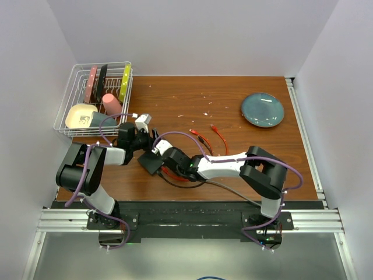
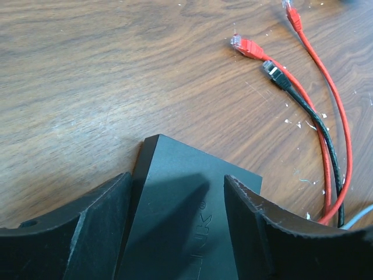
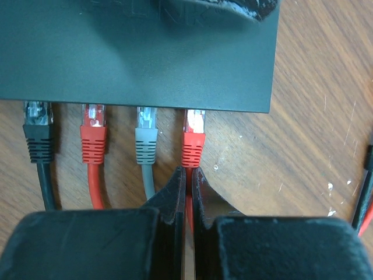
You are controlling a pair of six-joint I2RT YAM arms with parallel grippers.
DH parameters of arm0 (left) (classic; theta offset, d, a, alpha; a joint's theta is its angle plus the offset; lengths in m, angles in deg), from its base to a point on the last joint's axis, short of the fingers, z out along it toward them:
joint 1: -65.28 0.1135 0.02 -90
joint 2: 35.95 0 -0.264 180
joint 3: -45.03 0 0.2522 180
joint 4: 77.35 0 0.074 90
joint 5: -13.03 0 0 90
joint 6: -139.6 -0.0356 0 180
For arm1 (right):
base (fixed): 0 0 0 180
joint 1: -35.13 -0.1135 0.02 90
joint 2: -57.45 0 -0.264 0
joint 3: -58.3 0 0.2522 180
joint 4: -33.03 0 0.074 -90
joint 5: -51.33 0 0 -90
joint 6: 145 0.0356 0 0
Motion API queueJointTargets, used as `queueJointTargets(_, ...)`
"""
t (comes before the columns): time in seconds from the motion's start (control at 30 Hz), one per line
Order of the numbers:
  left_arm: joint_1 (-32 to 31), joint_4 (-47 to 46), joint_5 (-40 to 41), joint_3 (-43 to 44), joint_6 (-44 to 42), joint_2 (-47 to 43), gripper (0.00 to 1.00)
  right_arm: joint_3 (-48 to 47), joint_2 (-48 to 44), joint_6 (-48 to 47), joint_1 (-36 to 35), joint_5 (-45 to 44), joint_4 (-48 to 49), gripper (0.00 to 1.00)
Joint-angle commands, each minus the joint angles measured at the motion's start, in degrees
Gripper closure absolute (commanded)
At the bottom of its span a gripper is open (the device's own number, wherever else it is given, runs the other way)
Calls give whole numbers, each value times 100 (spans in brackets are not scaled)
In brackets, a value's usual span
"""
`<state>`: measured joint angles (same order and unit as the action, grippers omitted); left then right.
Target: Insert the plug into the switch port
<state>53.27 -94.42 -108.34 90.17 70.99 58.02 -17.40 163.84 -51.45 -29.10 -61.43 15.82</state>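
A wooden table (image 1: 192, 96) fills the scene between pale walls. At its far left corner stands a white wire dish rack (image 1: 99, 64) holding a pink board (image 1: 91, 83), a black board (image 1: 102, 79) and a yellow-green board (image 1: 125, 81) upright, with a pink cup (image 1: 111, 104) and a cream bowl (image 1: 80, 115) nearer. A blue-grey plate (image 1: 263, 109) lies at the far right. White specks (image 1: 205, 111) dot the wood between them. Mid-table lie three loose cable ends: a red connector (image 2: 245, 46) just beside a black connector (image 2: 274, 73), and a second red end (image 2: 293, 14) farther off.
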Motion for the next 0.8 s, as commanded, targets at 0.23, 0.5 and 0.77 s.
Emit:
queueJointTargets(0.23, -73, 332, -466, 123, 85, 68, 39, -565, 224, 620, -11, -281, 661, 100)
queueJointTargets(0.5, -73, 517, -448, 141, 50, 121, 45, -724, 295, 656, -11, -281, 705, 100)
queueJointTargets(0.77, -73, 525, -554, 158, 50, 183, 52, -838, 338, 629, -11, -290, 740, 100)
